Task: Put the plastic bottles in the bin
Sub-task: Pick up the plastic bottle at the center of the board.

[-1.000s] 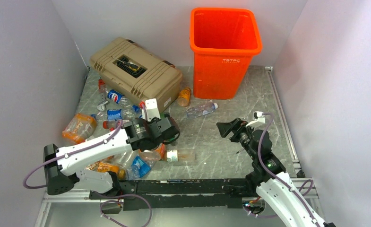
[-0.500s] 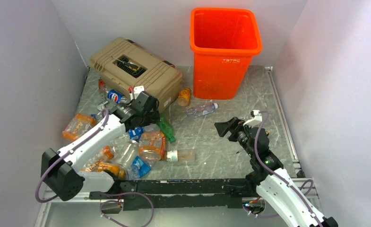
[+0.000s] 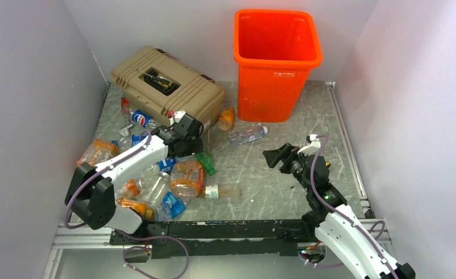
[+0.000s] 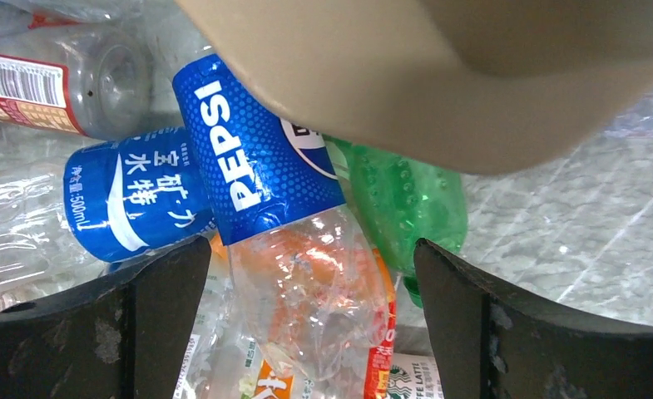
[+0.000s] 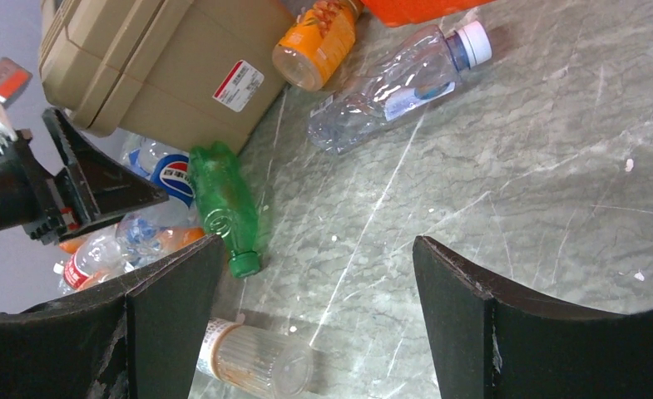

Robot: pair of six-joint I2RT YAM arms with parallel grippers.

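Hovering wide and empty, the right gripper [image 5: 319, 245] hangs over bare table [image 3: 254, 168] — open room across the right half. Leftward lies a heap [image 3: 155, 183] too tangled to count, one small bottle [image 3: 216, 190] beside it. The left gripper [image 4: 310, 253], wide, gripping nothing, stands over a Pepsi bottle [image 4: 256, 158] at the toolbox [image 3: 167, 87] edge. Beyond: one green bottle [image 3: 205, 163], one clear bottle [image 3: 247, 135], one orange bottle [image 3: 226, 119]. One bin [image 3: 276, 87] — upright, far back.

The top view looks steeply down from high over the near edge, taking in the whole surface [image 3: 283, 174]. The left wrist view hangs close against the toolbox [image 4: 439, 75], over a green bottle [image 4: 406, 199]. The right wrist view faces the toolbox from farther off, sharing that bottle.
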